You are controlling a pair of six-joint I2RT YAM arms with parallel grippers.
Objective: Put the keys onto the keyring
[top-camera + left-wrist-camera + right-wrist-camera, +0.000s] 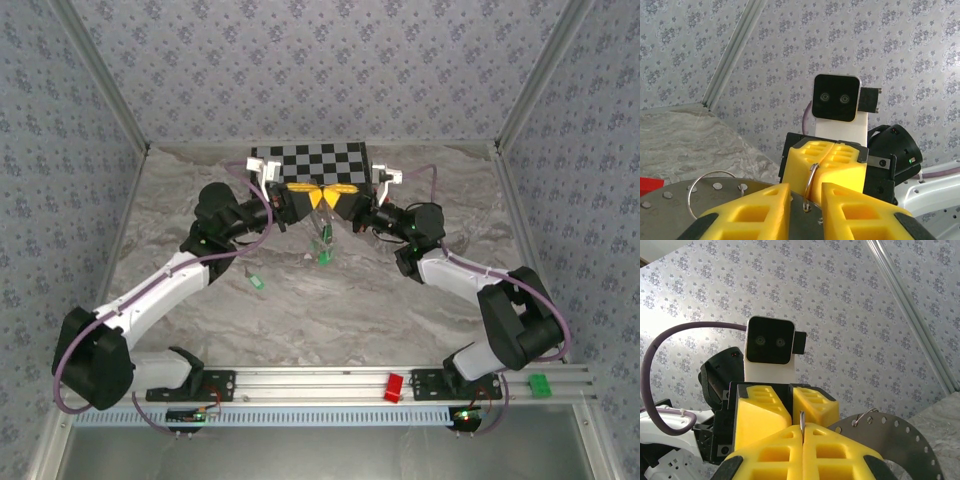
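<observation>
The right gripper [801, 429] pinches the keyring [812, 179], which stands upright and edge-on, its long line vertical. The left gripper [805, 189] faces it just beside the ring, fingers narrowly parted (gripping nothing that I can make out). Green keys [325, 250] hang below the two grippers, heads down. One more key [257, 282] lies aslant on the table [420, 310] to their left.

Keyring [812, 181]: thin silvery wire hoop, upright, up off the table at centre, top edge pinched in the closed right gripper [802, 440]; from the right wrist it reads as a thin vertical sliver. Hanging key [324, 256]: green head, dangles below the ring above mid-table; count unclear. Loose key [257, 283]: green head, flat on the marble, left of centre, well apart from the ring.
</observation>
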